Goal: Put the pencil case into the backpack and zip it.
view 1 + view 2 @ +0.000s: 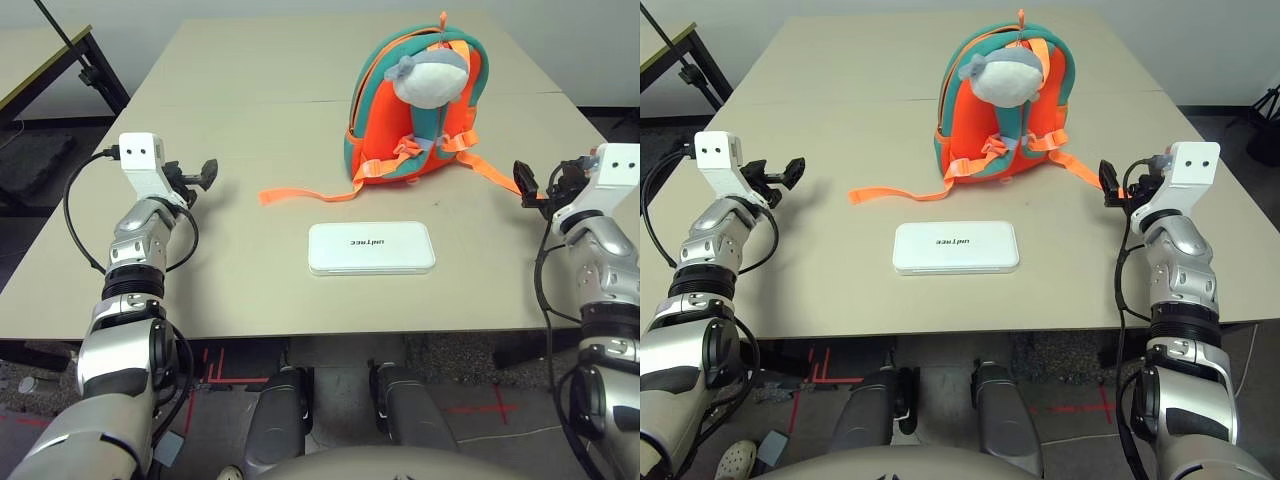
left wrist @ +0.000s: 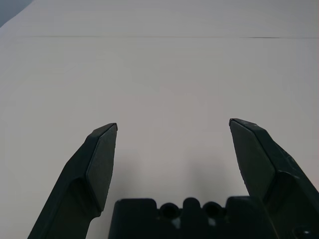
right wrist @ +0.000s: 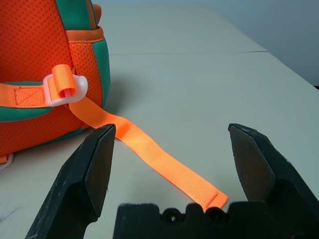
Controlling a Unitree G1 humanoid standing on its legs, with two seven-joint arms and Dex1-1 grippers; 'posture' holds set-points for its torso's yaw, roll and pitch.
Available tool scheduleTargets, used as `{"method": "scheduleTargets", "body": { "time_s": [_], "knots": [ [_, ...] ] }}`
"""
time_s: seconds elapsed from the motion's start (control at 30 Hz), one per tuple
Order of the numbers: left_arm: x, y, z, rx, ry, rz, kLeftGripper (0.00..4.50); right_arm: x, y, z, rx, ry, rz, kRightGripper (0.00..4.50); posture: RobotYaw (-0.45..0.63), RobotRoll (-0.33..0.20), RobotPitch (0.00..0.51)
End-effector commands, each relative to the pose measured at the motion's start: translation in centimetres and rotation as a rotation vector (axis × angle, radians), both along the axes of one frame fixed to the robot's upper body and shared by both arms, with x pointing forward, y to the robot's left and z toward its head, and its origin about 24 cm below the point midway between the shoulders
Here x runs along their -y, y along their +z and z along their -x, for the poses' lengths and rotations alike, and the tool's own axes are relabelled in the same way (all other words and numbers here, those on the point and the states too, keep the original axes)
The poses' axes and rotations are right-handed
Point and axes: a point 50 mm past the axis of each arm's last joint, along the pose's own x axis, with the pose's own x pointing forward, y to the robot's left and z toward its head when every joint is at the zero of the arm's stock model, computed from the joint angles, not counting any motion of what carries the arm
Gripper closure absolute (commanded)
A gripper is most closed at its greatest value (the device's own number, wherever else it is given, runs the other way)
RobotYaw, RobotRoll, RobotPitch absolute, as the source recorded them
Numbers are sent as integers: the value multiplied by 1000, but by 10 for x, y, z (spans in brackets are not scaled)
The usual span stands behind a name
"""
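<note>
A flat white pencil case (image 1: 371, 248) with dark lettering lies on the table near its front edge, in the middle. Behind it stands the orange backpack (image 1: 415, 105) with teal edging, a grey-white plush piece at its top, and orange straps trailing left and right over the table. My left gripper (image 1: 208, 174) hovers open at the left side of the table, well left of the case, with bare table between its fingers (image 2: 102, 162). My right gripper (image 1: 526, 184) is open at the right side, next to the end of one strap (image 3: 149, 154), holding nothing.
The beige table (image 1: 230, 290) is made of two tops joined by a seam behind the backpack. A black stand (image 1: 80, 55) leans at the far left beside another table. The floor beyond the front edge shows red tape marks.
</note>
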Motion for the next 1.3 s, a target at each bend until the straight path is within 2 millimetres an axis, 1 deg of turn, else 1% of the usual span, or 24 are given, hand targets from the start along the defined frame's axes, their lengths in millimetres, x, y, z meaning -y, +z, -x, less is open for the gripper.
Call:
{"method": "scheduleTargets", "body": {
  "time_s": [0.03,0.17,0.3,0.4,0.6,0.77,0.87,1.0,1.13,1.3],
  "knots": [
    [-2,1,0,-9,-3,-17,0,1,-3,0,-15,-4,5,21,-160,0,115],
    [-1,0,1,-12,-12,-20,0,2,-3,1,-12,-6,6,21,-151,0,117],
    [-1,4,1,-4,-15,-22,0,1,-4,2,-17,-1,5,21,-143,0,128],
    [2,7,-1,1,-36,-16,0,1,-4,2,-22,6,9,21,-144,0,129],
    [18,14,-2,-16,-146,45,0,0,-4,2,-20,8,9,21,-144,0,127],
    [39,22,3,-97,-312,154,0,-1,-3,2,-20,11,9,21,-145,0,128],
    [54,25,11,-190,-426,197,0,-2,-3,1,-22,18,20,21,-145,0,128],
    [73,21,28,-364,-582,317,0,-4,-4,0,-29,23,26,21,-142,0,131],
    [84,15,44,-515,-672,425,0,-6,-5,-1,-35,31,35,21,-142,0,130],
    [92,1,54,-668,-730,617,0,-7,-4,-2,-36,34,38,21,-150,0,129]
  ]
}}
